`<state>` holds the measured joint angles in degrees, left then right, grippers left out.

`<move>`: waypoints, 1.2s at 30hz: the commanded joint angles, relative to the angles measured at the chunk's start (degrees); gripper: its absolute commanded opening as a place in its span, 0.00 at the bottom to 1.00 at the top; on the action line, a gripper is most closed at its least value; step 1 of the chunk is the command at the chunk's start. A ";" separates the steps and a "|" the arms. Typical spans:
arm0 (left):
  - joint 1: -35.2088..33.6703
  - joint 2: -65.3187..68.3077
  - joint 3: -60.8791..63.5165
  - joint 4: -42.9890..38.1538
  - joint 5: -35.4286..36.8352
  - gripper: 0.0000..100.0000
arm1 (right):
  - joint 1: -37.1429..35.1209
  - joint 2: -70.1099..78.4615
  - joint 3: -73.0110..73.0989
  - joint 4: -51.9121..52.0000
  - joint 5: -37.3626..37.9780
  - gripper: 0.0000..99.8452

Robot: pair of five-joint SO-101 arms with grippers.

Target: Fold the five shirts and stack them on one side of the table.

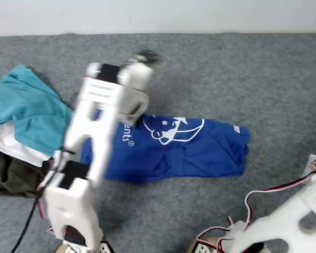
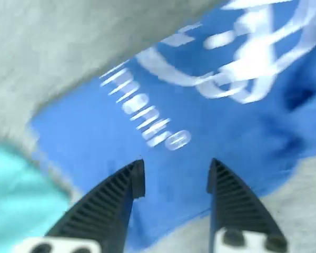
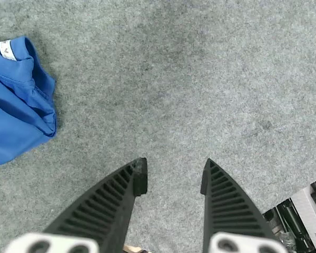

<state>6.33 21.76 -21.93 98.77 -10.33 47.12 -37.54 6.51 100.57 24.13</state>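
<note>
1. Left claw (image 2: pixel 176 173): jaws parted, empty, poised over the blue shirt (image 1: pixel 195 150), likely to take an edge for folding.
2. Blue shirt: lies mid-surface (image 1: pixel 263 68).
3. Right claw (image 3: pixel 171 176): parted, empty, beside the shirt's end, seemingly on standby.
4. Teal shirt (image 1: pixel 26 110): heaped with others at one edge, unfolded.

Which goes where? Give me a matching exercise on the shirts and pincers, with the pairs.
1 blue shirt
2 teal shirt
3 left pincer
4 right pincer

a over bare mat
b atop the heap
c over the blue shirt
d spread flat in the middle

Pairs: 1-d, 2-b, 3-c, 4-a
</note>
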 commanded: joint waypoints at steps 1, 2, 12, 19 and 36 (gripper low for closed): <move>-10.81 -3.78 3.65 1.76 -2.99 0.20 | -0.22 -1.89 -0.35 2.24 -0.18 0.18; -13.36 -3.69 4.79 1.58 -4.04 0.20 | -0.22 -1.89 -0.35 2.24 -0.26 0.18; -24.53 1.32 7.25 -8.97 -1.93 0.20 | -0.31 -1.89 -0.26 2.24 -0.44 0.17; -24.35 10.37 7.08 -6.42 -2.02 0.20 | -0.48 -1.80 -0.26 2.24 -0.44 0.17; -21.10 12.13 0.66 0.35 -6.33 0.24 | -0.48 -1.80 -0.26 2.24 -0.44 0.17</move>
<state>-14.86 35.12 -19.03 97.80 -15.96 47.12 -37.54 6.51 100.57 24.13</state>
